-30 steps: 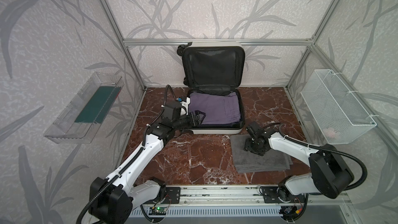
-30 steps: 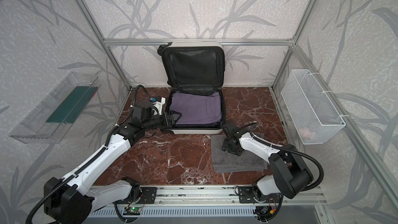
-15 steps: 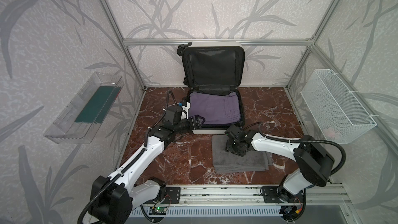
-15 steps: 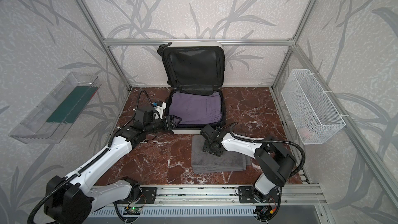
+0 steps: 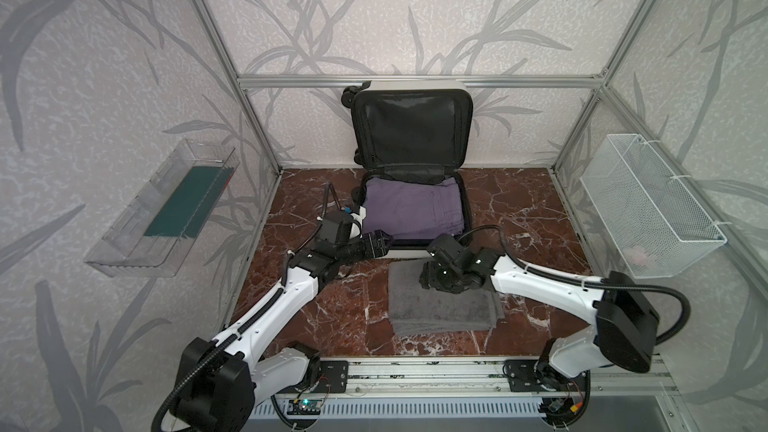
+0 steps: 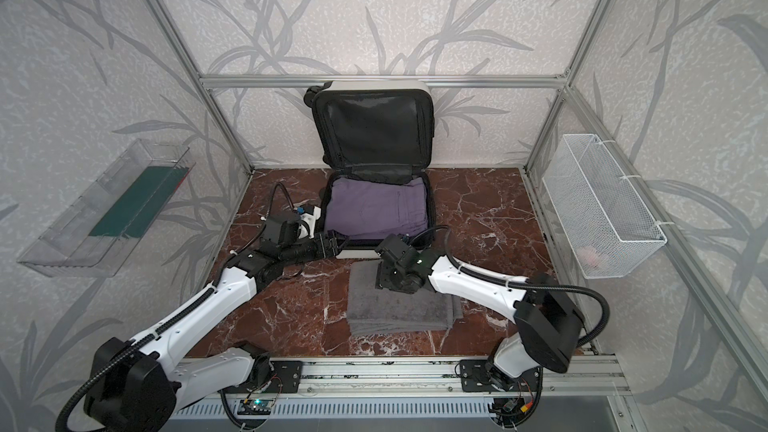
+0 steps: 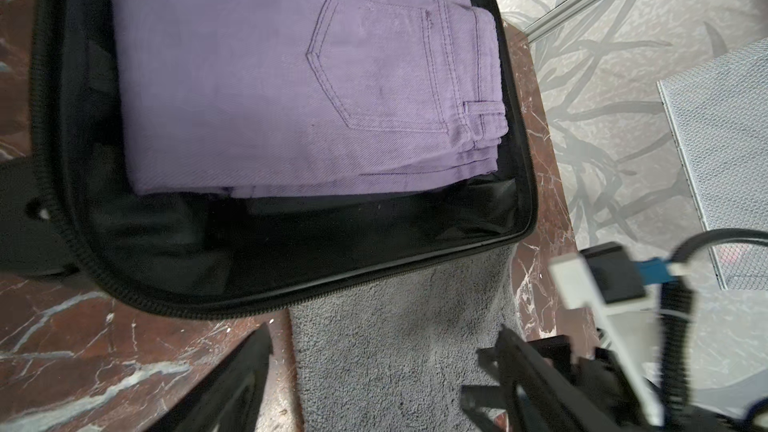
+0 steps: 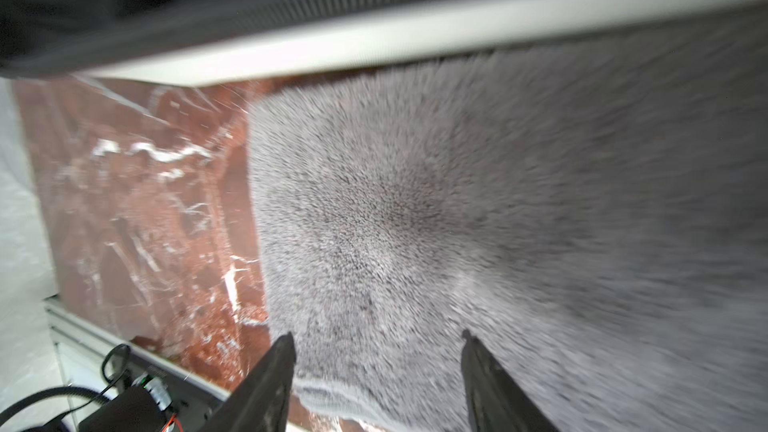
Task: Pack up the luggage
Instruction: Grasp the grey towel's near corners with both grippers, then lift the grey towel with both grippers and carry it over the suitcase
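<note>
The luggage [image 5: 415, 86] [image 6: 374, 86] lies open at the back, lid upright against the wall, folded purple jeans [image 5: 411, 209] [image 7: 291, 76] in its base. A folded grey towel [image 5: 440, 309] [image 6: 399, 313] [image 8: 457, 201] lies on the marble just in front of it. My right gripper [image 5: 432, 280] [image 6: 384, 280] [image 8: 376, 338] points down at the towel's far left part, open, with the towel under its fingers. My left gripper [image 5: 384, 241] [image 6: 336, 241] [image 7: 382, 351] hovers open at the luggage's front left corner, over the towel's far edge.
A clear plastic tray [image 5: 183, 205] with a green item hangs on the left wall. A white wire mesh basket [image 5: 648, 209] hangs on the right wall with something pink [image 5: 640, 255] inside. An aluminium rail [image 5: 415, 376] runs along the front edge.
My right gripper has slid left, and the grey towel has moved left with it, now centred before the luggage. My left gripper drew back slightly toward the front.
</note>
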Action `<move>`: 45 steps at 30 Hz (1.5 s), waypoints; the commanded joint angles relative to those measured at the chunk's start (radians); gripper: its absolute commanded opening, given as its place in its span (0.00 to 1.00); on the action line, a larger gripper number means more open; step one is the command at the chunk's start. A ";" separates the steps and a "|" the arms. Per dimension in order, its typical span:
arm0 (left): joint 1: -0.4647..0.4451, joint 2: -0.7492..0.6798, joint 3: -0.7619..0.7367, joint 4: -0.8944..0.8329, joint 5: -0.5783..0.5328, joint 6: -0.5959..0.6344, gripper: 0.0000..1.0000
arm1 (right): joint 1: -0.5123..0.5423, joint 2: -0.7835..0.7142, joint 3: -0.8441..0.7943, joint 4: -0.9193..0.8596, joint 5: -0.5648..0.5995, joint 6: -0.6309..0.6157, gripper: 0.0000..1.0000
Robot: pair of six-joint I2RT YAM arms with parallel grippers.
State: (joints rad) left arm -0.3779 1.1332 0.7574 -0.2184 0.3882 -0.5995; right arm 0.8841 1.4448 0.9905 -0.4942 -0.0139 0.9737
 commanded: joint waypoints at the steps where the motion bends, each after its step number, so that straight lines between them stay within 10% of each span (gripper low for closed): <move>1: -0.003 -0.012 -0.028 0.020 -0.002 -0.012 0.86 | -0.093 -0.121 -0.084 -0.073 0.064 -0.103 0.69; 15: -0.051 -0.024 -0.196 0.076 -0.005 -0.066 0.86 | -0.657 -0.322 -0.401 -0.002 -0.215 -0.320 0.89; 37: -0.177 0.191 -0.364 0.420 0.029 -0.199 0.85 | -0.683 -0.085 -0.476 0.214 -0.447 -0.355 0.79; 45: -0.202 0.301 -0.368 0.573 0.059 -0.246 0.58 | -0.683 -0.057 -0.497 0.267 -0.477 -0.345 0.58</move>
State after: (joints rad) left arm -0.5705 1.4021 0.4095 0.2905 0.4335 -0.8124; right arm 0.2001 1.3556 0.5327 -0.2028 -0.4831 0.6212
